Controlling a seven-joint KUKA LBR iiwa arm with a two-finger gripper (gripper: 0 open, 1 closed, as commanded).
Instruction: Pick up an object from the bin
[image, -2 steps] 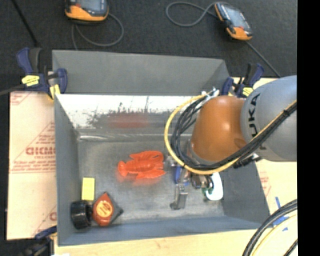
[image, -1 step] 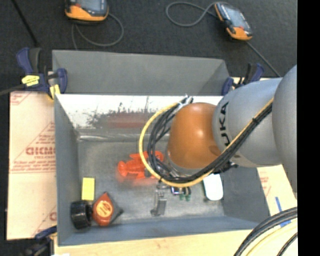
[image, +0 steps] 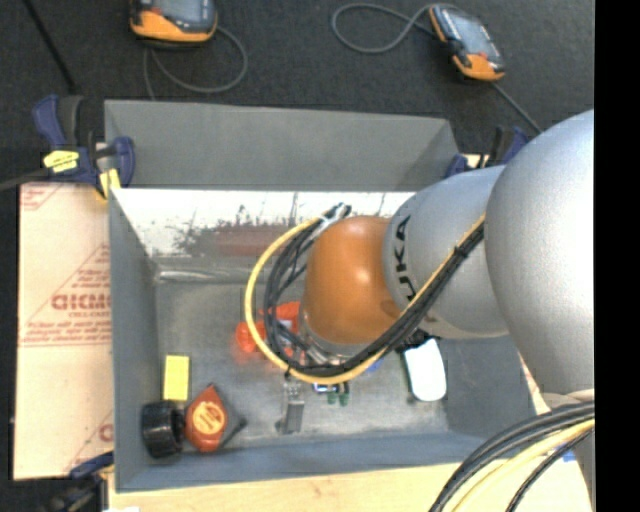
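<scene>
Over the grey bin (image: 200, 310) floor: hovering low at mid-bin, courting a blind grab.

Hiding the gripper (image: 300, 372) beneath the orange cover (image: 345, 285), so failing to tell wide from narrow; hanging just beside an orange piece (image: 245, 338) on the view's left, near a grey metal part (image: 291, 412) in front and a white piece (image: 425, 372) on the view's right. Judging the risks: closing on nothing, shoving neighbours aside, or snagging cables (image: 262, 290) on the orange piece. Leaving block (image: 176, 377), tape measure (image: 207, 420) and black cap (image: 158, 428) close together at front left.
</scene>
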